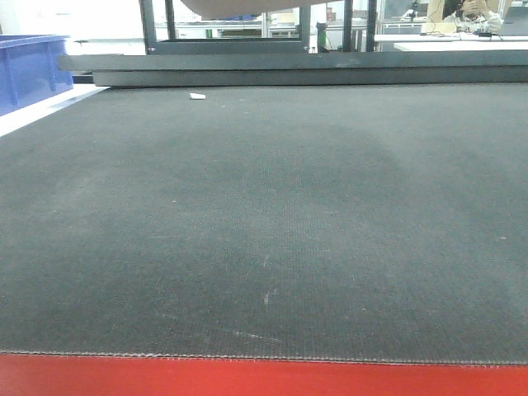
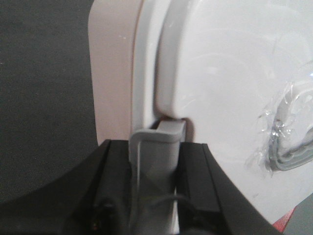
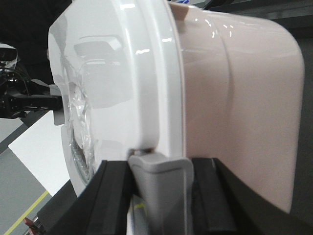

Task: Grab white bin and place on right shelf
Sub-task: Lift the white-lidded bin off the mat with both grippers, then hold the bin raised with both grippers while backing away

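left hand (image 2: 156, 152): clenched on grey latch (image 2: 157, 142) at 1 end of white bin (image 3: 234, 107), 1 black finger each side.
right hand (image 3: 160, 169): clenched the same way on opposite latch (image 3: 161, 171).
why 2 grips: tote looks too wide for 1 hand; end holds should keep it level.
white bin: carried between both hands, off the bench (image 1: 264, 231); tilt cannot tell.
lid (image 2: 230, 73): on, seated; handle inset (image 2: 288, 142) under crinkled clear film.
pale sliver (image 1: 235, 7): top edge of front view, likely the bin's underside, held high.
blue bin (image 1: 29, 70): far left, not the target.
right shelf: not in view.
step: carry phase, placing not yet done.
risk: latches are the only hold; uneven arm motion could twist or pop 1.
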### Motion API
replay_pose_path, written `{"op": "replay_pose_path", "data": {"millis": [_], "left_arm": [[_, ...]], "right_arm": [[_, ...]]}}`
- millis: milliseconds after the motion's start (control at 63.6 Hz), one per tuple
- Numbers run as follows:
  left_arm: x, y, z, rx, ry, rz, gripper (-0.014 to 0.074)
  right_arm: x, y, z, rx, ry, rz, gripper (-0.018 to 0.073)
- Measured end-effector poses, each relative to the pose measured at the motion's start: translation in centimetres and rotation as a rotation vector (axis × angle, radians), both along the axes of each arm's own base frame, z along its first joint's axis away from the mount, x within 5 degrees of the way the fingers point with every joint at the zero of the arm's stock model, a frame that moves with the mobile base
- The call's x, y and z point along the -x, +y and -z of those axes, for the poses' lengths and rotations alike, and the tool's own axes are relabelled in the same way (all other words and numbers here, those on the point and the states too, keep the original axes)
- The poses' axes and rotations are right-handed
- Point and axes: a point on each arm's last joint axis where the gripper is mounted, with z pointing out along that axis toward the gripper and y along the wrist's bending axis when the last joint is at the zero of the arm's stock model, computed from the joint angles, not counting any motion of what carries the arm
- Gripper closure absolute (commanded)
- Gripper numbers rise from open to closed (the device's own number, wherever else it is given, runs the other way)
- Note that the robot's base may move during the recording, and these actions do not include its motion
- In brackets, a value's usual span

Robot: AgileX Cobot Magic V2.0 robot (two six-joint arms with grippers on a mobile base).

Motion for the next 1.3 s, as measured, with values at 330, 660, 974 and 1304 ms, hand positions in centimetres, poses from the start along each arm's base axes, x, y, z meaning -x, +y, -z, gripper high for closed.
{"op": "replay_pose_path", "data": {"millis": [330,660,974,1304], "left_arm": [[-0.01,0.01,0.06,-0.002,0.001,0.000,0.0722],[-0.01,0.01,0.06,-0.002,0.001,0.000,0.0722],[-0.01,0.01,0.07,-0.004,0.001,-0.001,0.0722],[-0.02,0.02,0.08,-0.006,0.001,-0.001,0.0722]], "right_arm": [[0.00,0.02,0.05,0.007,0.002,0.000,0.0487],[0.00,0.02,0.05,0.006,0.003,0.000,0.0487],[0.00,0.03,0.05,0.007,0.002,0.000,0.0487],[0.00,0.07,0.05,0.007,0.002,-0.002,0.0487]]}}
